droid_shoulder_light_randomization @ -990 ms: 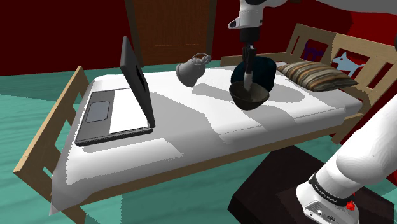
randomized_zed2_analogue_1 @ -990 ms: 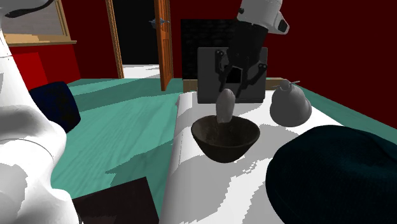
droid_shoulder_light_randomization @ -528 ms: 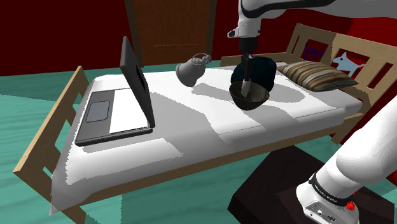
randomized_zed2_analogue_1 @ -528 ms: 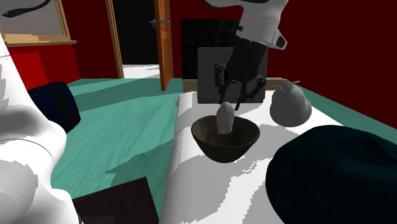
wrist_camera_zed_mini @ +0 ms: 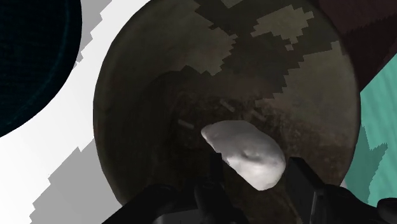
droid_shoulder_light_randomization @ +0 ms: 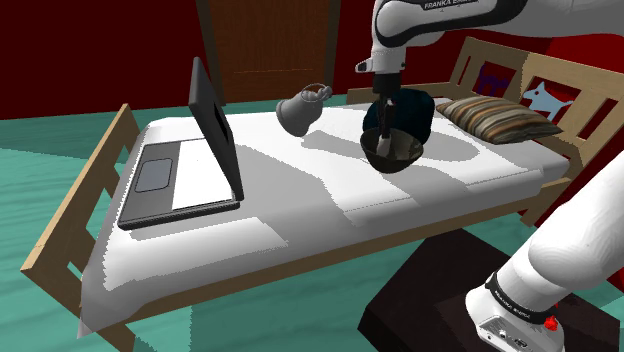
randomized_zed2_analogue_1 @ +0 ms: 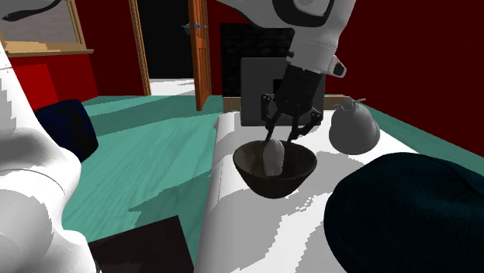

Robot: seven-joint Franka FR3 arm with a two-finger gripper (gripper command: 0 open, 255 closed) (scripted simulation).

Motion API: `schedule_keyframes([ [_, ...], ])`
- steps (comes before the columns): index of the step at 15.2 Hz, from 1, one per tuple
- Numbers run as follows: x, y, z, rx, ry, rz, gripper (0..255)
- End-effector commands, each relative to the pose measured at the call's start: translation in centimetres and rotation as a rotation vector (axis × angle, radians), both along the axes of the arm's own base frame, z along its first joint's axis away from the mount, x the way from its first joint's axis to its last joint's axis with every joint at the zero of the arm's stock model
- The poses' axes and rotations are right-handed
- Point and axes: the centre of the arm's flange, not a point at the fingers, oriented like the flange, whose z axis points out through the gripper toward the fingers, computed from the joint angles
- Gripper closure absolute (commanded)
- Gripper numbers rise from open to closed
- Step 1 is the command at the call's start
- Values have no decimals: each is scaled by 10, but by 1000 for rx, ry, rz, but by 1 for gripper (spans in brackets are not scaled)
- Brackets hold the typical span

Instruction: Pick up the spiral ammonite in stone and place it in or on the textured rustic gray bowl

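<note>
Over the bed, straight above the bowl (randomized_zed2_analogue_1: 264, 183), my black pincer (randomized_zed2_analogue_1: 281, 139) hangs with its 2 fingers apart. The pale grey ammonite stone (wrist_camera_zed_mini: 245, 154) hangs inside the dark, mottled bowl, between my fingertips. Both fingers seem to touch it, so I judge it is still in my grip, lowered into the bowl. The placing is not yet done, and the step in hand is the lowering. To do it well I should set the stone down and open the fingers before rising straight up. The stone seems to be held on edge, and once it is let go a brush from either finger could tip it or drag the bowl across the soft sheet.

The bowl rests on a white bed sheet (droid_shoulder_light_randomization: 300, 190) in a pale wooden frame (droid_shoulder_light_randomization: 70, 205). In the shoulder view, an open laptop (droid_shoulder_light_randomization: 160, 180) lies at 9 o'clock from the bowl and a grey bell-shaped vessel (droid_shoulder_light_randomization: 300, 110) at 10 o'clock. A dark blue cushion (droid_shoulder_light_randomization: 415, 108) sits just behind at 12 o'clock, and a striped pillow (droid_shoulder_light_randomization: 500, 115) at 2 o'clock. Teal floor (droid_shoulder_light_randomization: 40, 150) surrounds the bed, with dark red walls (droid_shoulder_light_randomization: 100, 50) and a wooden door (droid_shoulder_light_randomization: 270, 45).
</note>
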Motion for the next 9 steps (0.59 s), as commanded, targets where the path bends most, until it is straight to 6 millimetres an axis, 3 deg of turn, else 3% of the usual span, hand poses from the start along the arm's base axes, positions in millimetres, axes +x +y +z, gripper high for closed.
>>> schedule_keyframes([
  [1, 0, 0, -1, 0, -1, 0, 255],
  [5, 0, 0, -1, 0, -1, 0, 255],
  [6, 0, 0, -1, 0, -1, 0, 0],
  [9, 0, 0, -1, 0, -1, 0, 0],
])
